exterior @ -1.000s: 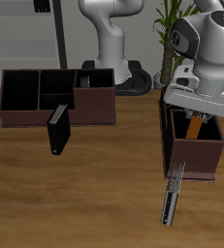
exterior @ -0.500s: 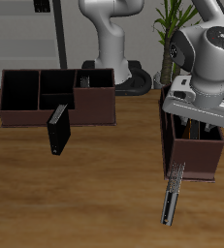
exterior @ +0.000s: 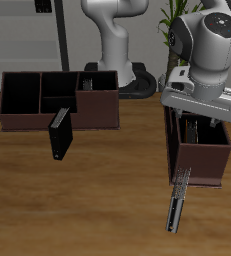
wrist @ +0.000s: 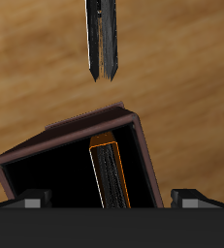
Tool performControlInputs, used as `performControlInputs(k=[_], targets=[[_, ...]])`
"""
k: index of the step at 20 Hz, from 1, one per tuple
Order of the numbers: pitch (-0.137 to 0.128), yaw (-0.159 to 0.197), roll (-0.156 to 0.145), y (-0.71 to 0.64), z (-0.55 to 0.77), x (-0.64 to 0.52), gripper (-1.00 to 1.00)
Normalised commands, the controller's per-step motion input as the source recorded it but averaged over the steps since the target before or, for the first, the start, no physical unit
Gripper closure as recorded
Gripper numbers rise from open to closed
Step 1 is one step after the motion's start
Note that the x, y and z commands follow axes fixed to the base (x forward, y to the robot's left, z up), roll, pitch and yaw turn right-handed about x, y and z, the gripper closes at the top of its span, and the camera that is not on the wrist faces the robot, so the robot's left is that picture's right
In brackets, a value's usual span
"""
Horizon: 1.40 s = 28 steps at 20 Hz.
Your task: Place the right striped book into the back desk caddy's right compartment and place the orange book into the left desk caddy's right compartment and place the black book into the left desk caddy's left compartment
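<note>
The orange book (wrist: 112, 172) stands on edge inside a black-lined compartment of the left desk caddy (exterior: 201, 160), as the wrist view shows. My gripper (exterior: 197, 116) hangs open just above that caddy, fingers (wrist: 26, 201) spread wide, holding nothing. The black book (exterior: 60, 135) stands upright on the table in front of the back desk caddy (exterior: 27, 112). A grey striped book top (exterior: 87, 82) sticks out of that caddy's end section nearest the left caddy; I cannot tell whether it is the right striped book.
A slim striped book (exterior: 177, 200) with a pale edge stands upright on the table by the left caddy's front end, also seen in the wrist view as the slim striped book (wrist: 102, 39). A potted plant (exterior: 172, 30) stands behind the caddy.
The gripper has risen out of the left caddy and shifted slightly back. The orange book stays in the compartment, a thin orange edge still showing in the exterior view.
</note>
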Motion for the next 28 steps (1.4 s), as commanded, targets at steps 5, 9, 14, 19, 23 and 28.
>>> performControlInputs(k=[5,9,14,19,23,28], targets=[[-0.034,0.035,0.011,-0.62,0.37,-0.13,-1.00],[-0.036,0.031,0.038,-0.91,0.39,-0.14,-1.00],[-0.067,0.075,0.062,-0.73,0.26,-0.23,-1.00],[-0.053,0.170,0.107,-0.88,0.02,-0.18,-1.00],[-0.040,0.036,0.045,-0.87,0.02,0.00,-1.00],[-0.061,0.019,0.000,-0.80,-0.06,-0.06,-1.00]])
